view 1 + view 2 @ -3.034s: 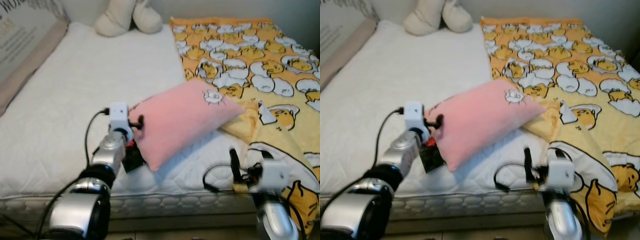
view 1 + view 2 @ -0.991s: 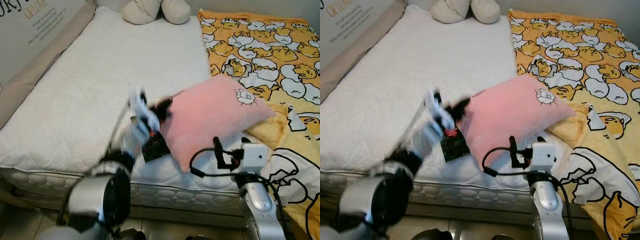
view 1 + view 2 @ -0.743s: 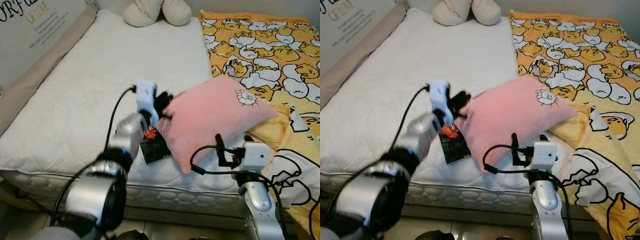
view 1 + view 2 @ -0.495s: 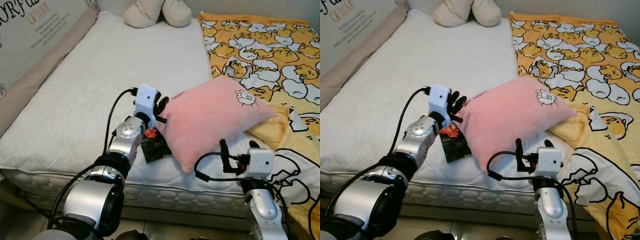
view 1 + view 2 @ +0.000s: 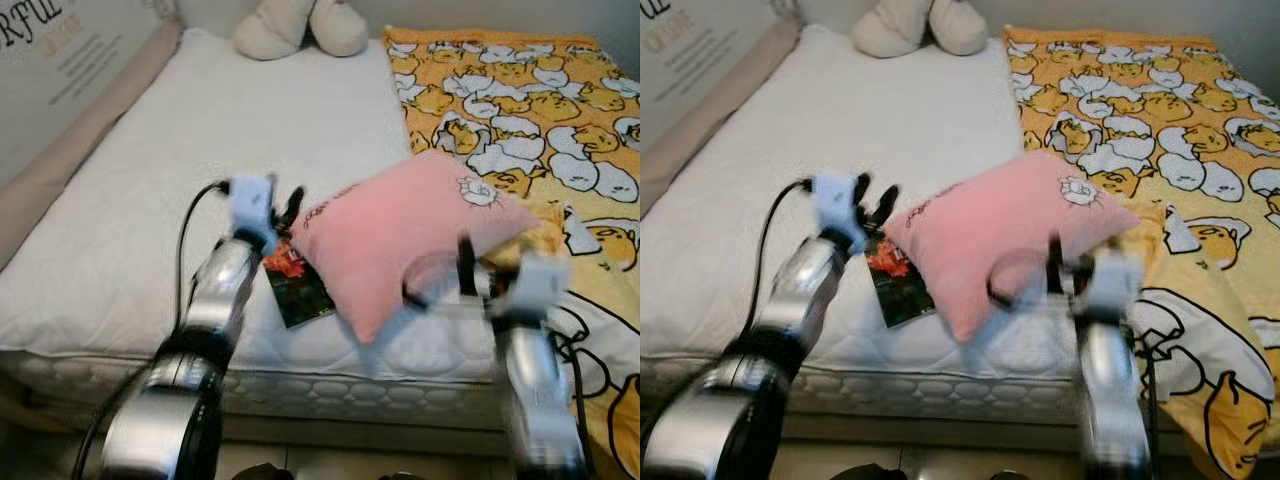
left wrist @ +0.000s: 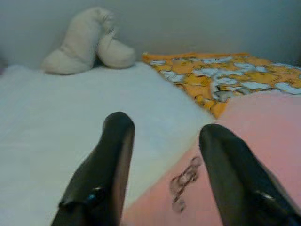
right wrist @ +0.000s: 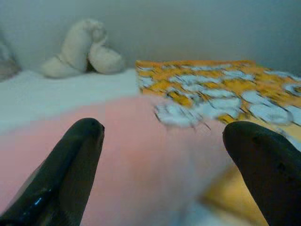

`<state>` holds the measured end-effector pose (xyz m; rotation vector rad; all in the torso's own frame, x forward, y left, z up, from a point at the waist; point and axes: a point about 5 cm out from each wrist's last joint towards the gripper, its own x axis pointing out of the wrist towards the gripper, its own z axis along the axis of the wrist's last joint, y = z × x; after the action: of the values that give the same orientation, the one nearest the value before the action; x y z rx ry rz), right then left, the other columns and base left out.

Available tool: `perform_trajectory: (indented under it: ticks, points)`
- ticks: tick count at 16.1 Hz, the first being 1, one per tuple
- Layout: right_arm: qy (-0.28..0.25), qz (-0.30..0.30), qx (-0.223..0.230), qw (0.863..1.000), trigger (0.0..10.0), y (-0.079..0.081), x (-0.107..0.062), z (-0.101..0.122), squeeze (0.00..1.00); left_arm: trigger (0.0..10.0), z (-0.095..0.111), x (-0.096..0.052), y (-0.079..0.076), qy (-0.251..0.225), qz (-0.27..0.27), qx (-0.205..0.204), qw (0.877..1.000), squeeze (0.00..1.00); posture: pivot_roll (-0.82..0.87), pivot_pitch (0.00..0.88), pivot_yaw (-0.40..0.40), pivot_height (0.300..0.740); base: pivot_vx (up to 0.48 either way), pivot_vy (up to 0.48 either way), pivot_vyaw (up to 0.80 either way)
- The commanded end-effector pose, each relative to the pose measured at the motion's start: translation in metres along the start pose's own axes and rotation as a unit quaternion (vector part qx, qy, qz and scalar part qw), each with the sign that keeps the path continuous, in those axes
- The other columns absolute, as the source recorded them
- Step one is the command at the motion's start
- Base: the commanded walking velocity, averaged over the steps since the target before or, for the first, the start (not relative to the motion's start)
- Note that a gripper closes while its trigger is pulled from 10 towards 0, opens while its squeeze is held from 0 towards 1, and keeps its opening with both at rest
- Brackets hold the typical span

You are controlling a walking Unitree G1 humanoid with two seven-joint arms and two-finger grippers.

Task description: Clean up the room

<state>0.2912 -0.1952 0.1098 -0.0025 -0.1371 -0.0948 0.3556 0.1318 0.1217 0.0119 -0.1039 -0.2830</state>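
While the pink pillow [image 5: 410,240] lies on the white mattress [image 5: 200,180] with one end against the yellow blanket [image 5: 540,130], the left gripper [image 5: 283,205] hovers just beside its left corner with fingers spread apart and holding nothing. The right gripper [image 5: 468,262], blurred, sits at the pillow's near edge with fingers wide apart. A dark booklet [image 5: 298,283] lies partly under the pillow, and a cream plush toy [image 5: 290,25] rests at the bed's far end.

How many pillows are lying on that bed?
1: a pink pillow near the bed's front edge, between the white mattress and the yellow blanket. The cream plush at the head isn't clearly a pillow; others may lie outside the view.
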Motion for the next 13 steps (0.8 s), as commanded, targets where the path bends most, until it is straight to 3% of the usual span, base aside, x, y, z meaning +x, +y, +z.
perform_trajectory:
  ticks: [1, 3, 5, 7, 8, 9, 10, 11, 13]
  points:
    - [0.01, 0.009, 0.005, 1.0, 10.0, 0.0, 0.013, -0.001, 1.0, 10.0, 0.009, -0.006, 0.012, -0.019, 0.032, 0.012, 0.999, 1.0, 0.01, 0.0, 0.036, 0.74, 0.0, 0.0, 0.0]
    - [0.024, 0.046, -0.003, 0.999, 10.0, 0.011, 0.04, 0.001, 1.0, 10.0, 0.018, -0.025, 0.029, -0.037, 0.071, 0.047, 0.996, 1.0, 0.09, 0.0, 0.007, 0.74, 0.0, 0.0, 0.0]
    - [0.057, 0.069, -0.007, 0.996, 10.0, 0.026, 0.062, -0.001, 1.0, 10.0, 0.015, -0.057, 0.036, -0.015, 0.077, 0.058, 0.995, 1.0, 0.22, 0.0, -0.036, 0.74, 0.0, 0.0, 0.0]
    - [0.076, 0.074, -0.018, 0.994, 10.0, 0.03, 0.07, -0.003, 1.0, 10.0, 0.014, -0.076, 0.034, 0.004, 0.075, 0.056, 0.996, 1.0, 0.26, 0.035, -0.048, 0.74, 0.0, 0.0, 0.0]
    - [0.099, 0.075, -0.032, 0.992, 10.0, 0.034, 0.075, -0.006, 0.0, 10.0, 0.015, -0.092, 0.031, 0.017, 0.069, 0.051, 0.996, 0.83, 0.29, 0.059, -0.056, 0.74, 0.0, 0.0, 0.0]
    - [0.124, 0.063, -0.045, 0.989, 10.0, 0.035, 0.078, -0.01, 0.0, 10.0, 0.017, -0.113, 0.032, 0.037, 0.075, 0.052, 0.995, 0.0, 0.34, 0.118, -0.061, 0.74, 0.0, 0.0, 0.0]
    - [0.135, 0.055, -0.05, 0.988, 10.0, 0.036, 0.079, -0.012, 0.0, 10.0, 0.018, -0.122, 0.033, 0.048, 0.08, 0.053, 0.994, 0.0, 0.35, 0.125, -0.062, 0.74, 0.0, 0.0, 0.0]
    - [0.179, 0.026, -0.042, 0.983, 10.0, 0.035, 0.078, -0.02, 0.0, 10.0, 0.018, -0.137, 0.038, 0.073, 0.095, 0.052, 0.991, 0.0, 0.37, 0.168, -0.063, 0.74, 0.0, 0.0, 0.0]
    - [0.208, 0.015, -0.031, 0.978, 10.0, 0.037, 0.076, -0.027, 0.0, 10.0, 0.023, -0.149, 0.04, 0.092, 0.105, 0.049, 0.989, 0.0, 0.39, 0.183, -0.065, 0.74, 0.0, 0.0, 0.0]
